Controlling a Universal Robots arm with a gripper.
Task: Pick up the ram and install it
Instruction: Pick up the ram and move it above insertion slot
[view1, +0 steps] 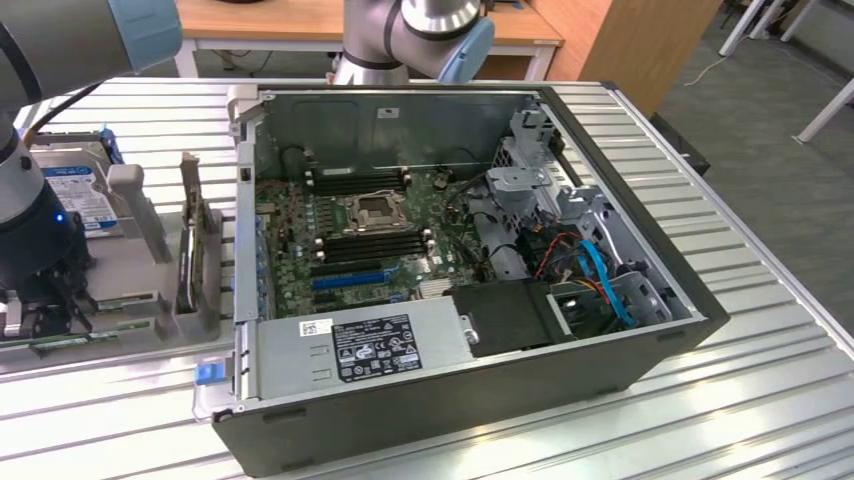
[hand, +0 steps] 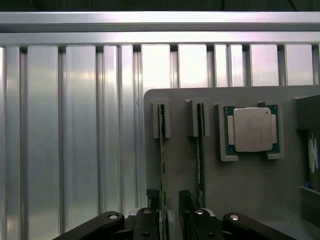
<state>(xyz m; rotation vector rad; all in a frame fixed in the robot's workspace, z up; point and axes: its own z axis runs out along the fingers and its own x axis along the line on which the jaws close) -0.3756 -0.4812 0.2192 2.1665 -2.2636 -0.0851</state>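
The ram (hand: 162, 150) stands on its thin edge in a slot of the grey holder (hand: 250, 190) on the ribbed metal surface (hand: 75, 140), its long axis running straight away from the gripper (hand: 169, 200). The gripper's fingers (hand: 186, 199) are slightly apart and straddle the stick's near end, holding nothing.

Exterior view looks down on the computer case (view1: 441, 420); wrist view sits close above the shared grey holder (view1: 127, 345) (hand: 250, 195)

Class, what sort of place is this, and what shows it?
Probably a robotics lab for computer assembly: a robot arm, an open computer case, ram sticks and a processor in a holder.
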